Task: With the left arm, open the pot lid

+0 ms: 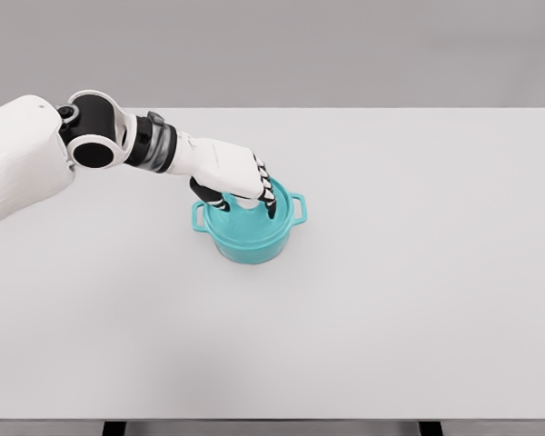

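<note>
Pot (251, 238), teal with two side handles, stood near the middle of the white desk (391, 300). Over it hung the left robot hand (241, 186), its fingers (269, 193) curled down onto the teal lid (274, 211), still open around the lid's centre; the knob itself was hidden.
</note>
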### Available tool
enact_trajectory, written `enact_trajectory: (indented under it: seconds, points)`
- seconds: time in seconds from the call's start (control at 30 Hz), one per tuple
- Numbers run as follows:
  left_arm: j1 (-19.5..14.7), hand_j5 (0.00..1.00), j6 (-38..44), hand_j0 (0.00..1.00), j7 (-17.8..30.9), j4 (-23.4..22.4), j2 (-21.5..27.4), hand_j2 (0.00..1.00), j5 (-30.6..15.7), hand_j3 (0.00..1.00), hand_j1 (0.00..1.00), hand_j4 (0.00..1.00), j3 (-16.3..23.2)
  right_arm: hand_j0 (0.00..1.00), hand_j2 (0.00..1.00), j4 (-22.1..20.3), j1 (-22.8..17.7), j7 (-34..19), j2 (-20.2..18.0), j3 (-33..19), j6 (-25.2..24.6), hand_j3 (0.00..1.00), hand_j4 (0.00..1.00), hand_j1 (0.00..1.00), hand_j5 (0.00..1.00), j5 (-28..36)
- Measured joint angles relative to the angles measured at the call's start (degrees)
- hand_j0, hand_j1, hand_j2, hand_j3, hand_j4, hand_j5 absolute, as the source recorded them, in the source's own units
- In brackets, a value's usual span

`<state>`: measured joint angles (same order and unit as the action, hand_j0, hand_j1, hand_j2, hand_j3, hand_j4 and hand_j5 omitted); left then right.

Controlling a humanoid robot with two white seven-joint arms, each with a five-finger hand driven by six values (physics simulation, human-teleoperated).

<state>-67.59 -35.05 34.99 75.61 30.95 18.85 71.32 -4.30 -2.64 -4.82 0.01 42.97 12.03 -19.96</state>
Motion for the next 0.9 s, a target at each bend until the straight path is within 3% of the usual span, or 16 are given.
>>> enact_trajectory:
  seconds: [0.47, 0.9]
  points:
    - [0.0, 0.52, 0.0, 0.52, 0.0, 0.0, -0.2, 0.52, 0.2, 0.52, 0.52, 0.52, 0.1, 1.0, 1.0, 0.0, 0.0, 0.0, 0.0, 0.0, 0.0, 1.0, 1.0, 1.0, 1.0, 0.0]
    - [-0.1, 0.46, -0.1, 0.46, 0.0, 0.1, 0.5, 0.46, 0.1, 0.46, 0.46, 0.46, 0.1, 1.0, 1.0, 0.0, 0.0, 0.0, 0.0, 0.0, 0.0, 1.0, 1.0, 1.0, 1.0, 0.0]
